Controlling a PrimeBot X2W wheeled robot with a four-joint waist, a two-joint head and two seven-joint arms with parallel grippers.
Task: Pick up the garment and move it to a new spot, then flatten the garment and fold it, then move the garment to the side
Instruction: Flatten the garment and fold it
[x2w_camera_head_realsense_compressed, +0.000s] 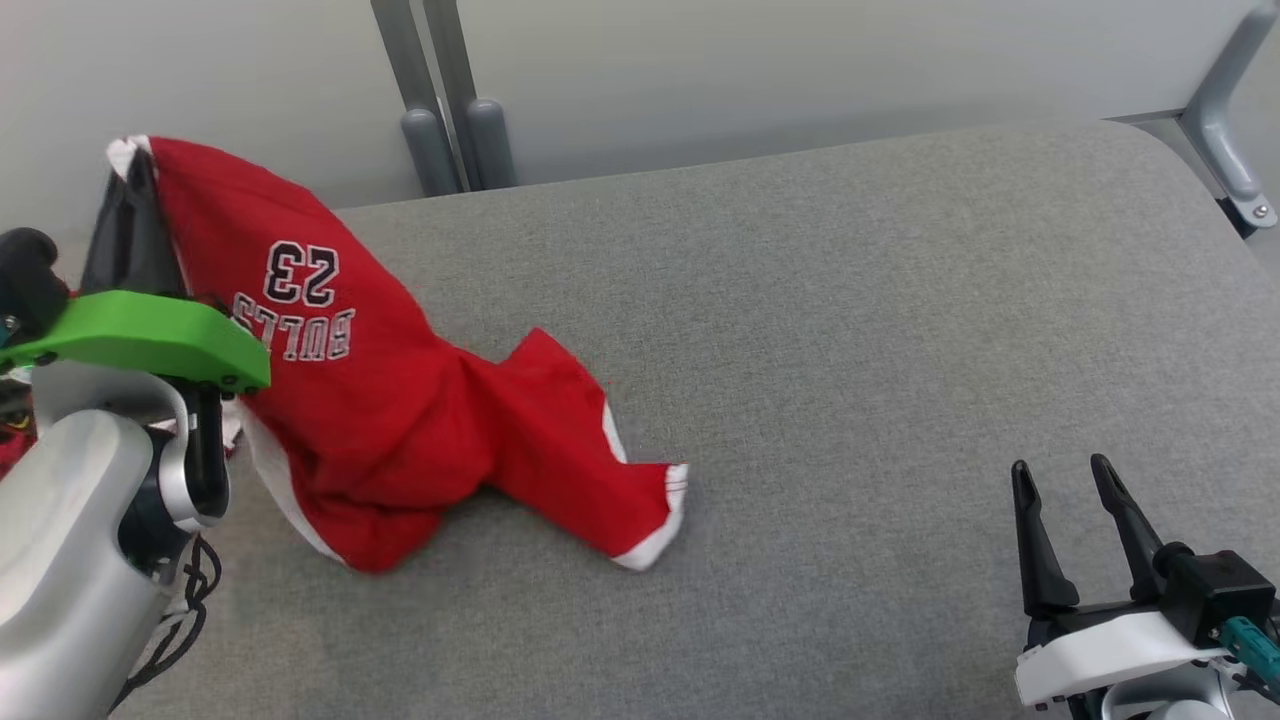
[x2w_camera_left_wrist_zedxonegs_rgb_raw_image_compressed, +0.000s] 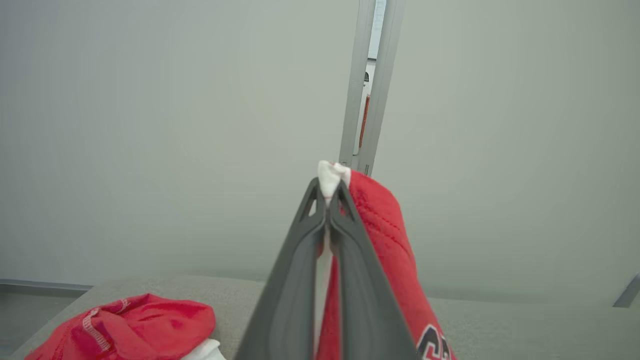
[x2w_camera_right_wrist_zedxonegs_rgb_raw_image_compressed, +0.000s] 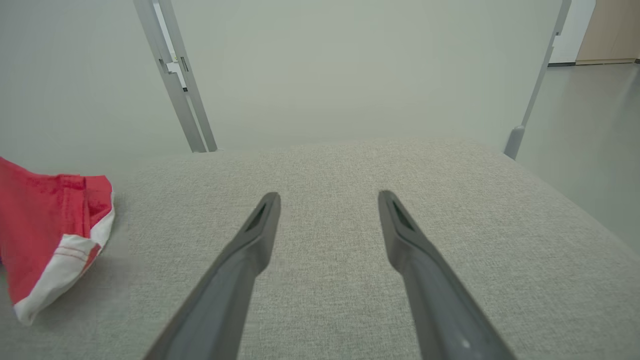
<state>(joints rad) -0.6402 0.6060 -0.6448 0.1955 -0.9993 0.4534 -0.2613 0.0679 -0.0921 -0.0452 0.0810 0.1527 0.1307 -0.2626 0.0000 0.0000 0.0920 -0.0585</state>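
Big picture first: the grey padded table runs wide across the head view, most of it bare, with grey metal posts standing behind it. On its left part sits the garment, a red jersey with white trim and the number 23. One end is hoisted high at the left, and the rest drapes down to the table with a trimmed corner trailing toward the middle.

And the left gripper has it! Its fingers are pressed tight together, pinching a white-edged bit of hem right at the tips. Over on the right, the right gripper hovers near the table's front edge, jaws spread wide with nothing between them, well apart from the cloth.

I read this as the opening step, the pick-up, with the carry to a new spot to come. The next move calls for a swing of the held end over to the right and down, laying the cloth on the table, and a firm pinch, because that hold is on the hem alone.

No bins or baskets are in play; the garment rests on open table. Low in the left wrist view there's a smaller red heap. Same garment or another, I can't tell.
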